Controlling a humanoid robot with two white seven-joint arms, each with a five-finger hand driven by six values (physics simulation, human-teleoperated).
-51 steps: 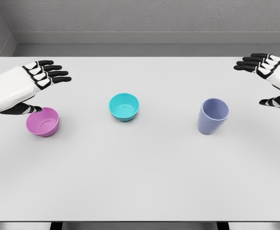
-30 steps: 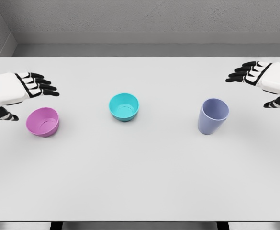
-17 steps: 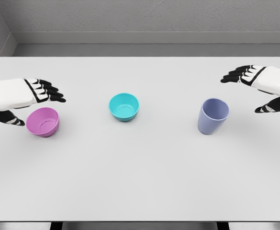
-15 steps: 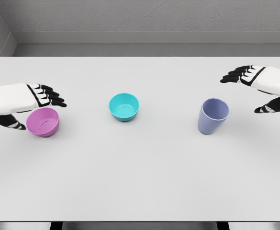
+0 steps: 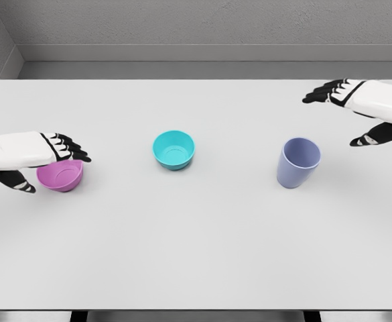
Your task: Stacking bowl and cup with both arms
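A pink bowl [image 5: 63,176] sits on the white table [image 5: 196,235] at the left. My left hand [image 5: 45,163] straddles it from the left, fingers over the far rim and thumb near the front, open and not closed on it. In the middle stands a teal bowl [image 5: 173,149]. A lavender cup [image 5: 297,162] stands upright at the right. My right hand [image 5: 346,111] hovers open above and to the right of the cup, clear of it.
A grey wall [image 5: 202,27] runs behind the table's far edge. Bare tabletop stretches across the whole front half.
My left hand has dropped and slid down around the pink bowl. My right hand has drifted left toward the cup and lifted slightly. The bowls and cup have stayed put.
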